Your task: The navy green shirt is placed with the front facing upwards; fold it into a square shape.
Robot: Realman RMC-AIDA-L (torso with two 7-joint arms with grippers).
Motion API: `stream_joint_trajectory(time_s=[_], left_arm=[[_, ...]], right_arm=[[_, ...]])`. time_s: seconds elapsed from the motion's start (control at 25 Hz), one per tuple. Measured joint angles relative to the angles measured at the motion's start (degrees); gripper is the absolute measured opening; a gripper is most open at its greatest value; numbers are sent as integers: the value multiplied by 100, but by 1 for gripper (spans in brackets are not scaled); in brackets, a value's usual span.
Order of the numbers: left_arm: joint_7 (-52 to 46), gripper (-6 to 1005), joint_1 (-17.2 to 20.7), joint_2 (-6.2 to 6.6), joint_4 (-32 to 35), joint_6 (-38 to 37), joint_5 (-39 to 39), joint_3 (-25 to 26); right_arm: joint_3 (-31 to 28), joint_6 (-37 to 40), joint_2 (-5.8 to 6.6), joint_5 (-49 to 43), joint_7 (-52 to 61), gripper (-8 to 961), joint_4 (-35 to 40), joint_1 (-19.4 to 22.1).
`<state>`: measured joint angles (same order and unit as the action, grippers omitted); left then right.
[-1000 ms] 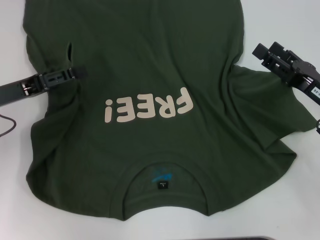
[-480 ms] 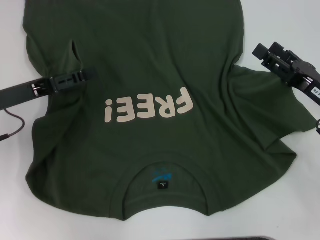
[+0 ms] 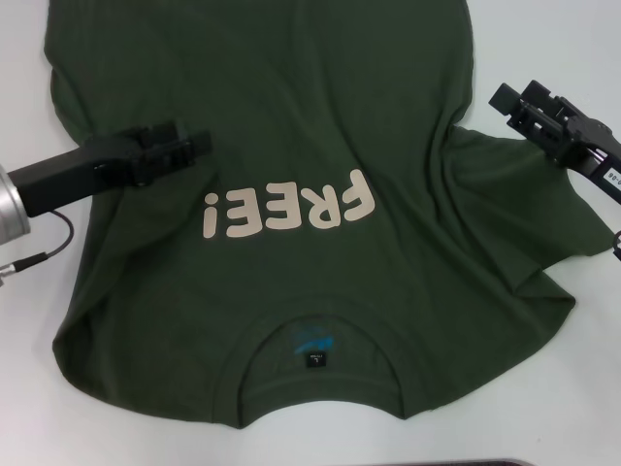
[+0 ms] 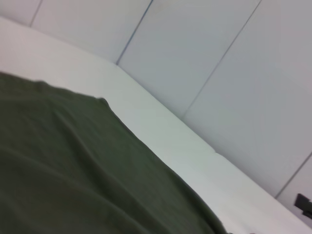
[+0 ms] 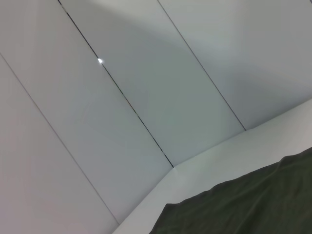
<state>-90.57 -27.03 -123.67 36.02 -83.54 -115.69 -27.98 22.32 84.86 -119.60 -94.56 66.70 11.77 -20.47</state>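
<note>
- Left gripper (image 3: pixel 194 144) reaches in over the left side of the navy green shirt (image 3: pixel 291 116), its black fingers (image 3: pixel 175 131) pointing toward the middle of the cloth; whether they are spread or pressed together cannot be told, nor whether any fabric is caught between them.
- Just ahead of that gripper and slightly nearer the robot sits the cream "FREE!" lettering (image 3: pixel 289 209), upside down from the head camera, with the exclamation mark the closest part to the fingertips.
- Behind the left gripper, its dark arm runs back off the shirt's edge to a silver joint (image 3: pixel 12 206), where a thin cable (image 3: pixel 44 254) curls over the white table (image 3: pixel 29 388).
- Right gripper (image 3: pixel 514 109) hangs beside the shirt's right edge, above the table and just past a rumpled sleeve (image 3: pixel 529 218); its fingers look to stand a little apart with nothing between them.
- Spread between the two grippers, the shirt lies front-up and mostly flat, hem end far from the robot, ribbed collar (image 3: pixel 315 316) near it.
- Inside the collar a small black tag (image 3: pixel 315 360) shows, with a blue mark just above it.
- Creases fan from the sleeve under the right gripper toward the collar side.
- From the left wrist camera, only a sloping stretch of green cloth (image 4: pixel 73 180) shows, with pale table (image 4: pixel 161 136) and wall panels (image 4: pixel 219 73) beyond.
- From the right wrist camera, a corner of the cloth (image 5: pixel 243 209) lies on the table below pale wall panels (image 5: pixel 146 73).
</note>
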Motion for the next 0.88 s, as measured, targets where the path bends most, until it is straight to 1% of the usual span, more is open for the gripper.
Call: stream_joint_trajectory(time_s=[0.16,0.2,0.32,0.36,0.4,0.64,0.76,0.88], left_arm=[[533,722,63,-11,-219,73,406,2],[533,722,63,-11,-219,73,406,2],[566,722,154,10,-226,71,718,15],[570,722,215,40,-214,111,811,39],[570,722,215,40,-214,111,811,39],[500,721,413,258,-227,249,797,68],[428,721,547,381,-227,191,772,23],[357,721,665,476,-227,83,744,-81]], right_arm=[[0,3,0,33,0,882,0,-1],[0,3,0,44,0,882,-3,-1],[0,3,0,57,0,881,-6,-1],[0,-5,0,58,0,881,-7,-1],[0,-20,0,59,0,881,-7,-1],[-7,-73,0,77,0,884,-3,-1],[-16,-106,0,78,10,883,-1,-1],[-20,-114,0,79,62,882,1,-1]])
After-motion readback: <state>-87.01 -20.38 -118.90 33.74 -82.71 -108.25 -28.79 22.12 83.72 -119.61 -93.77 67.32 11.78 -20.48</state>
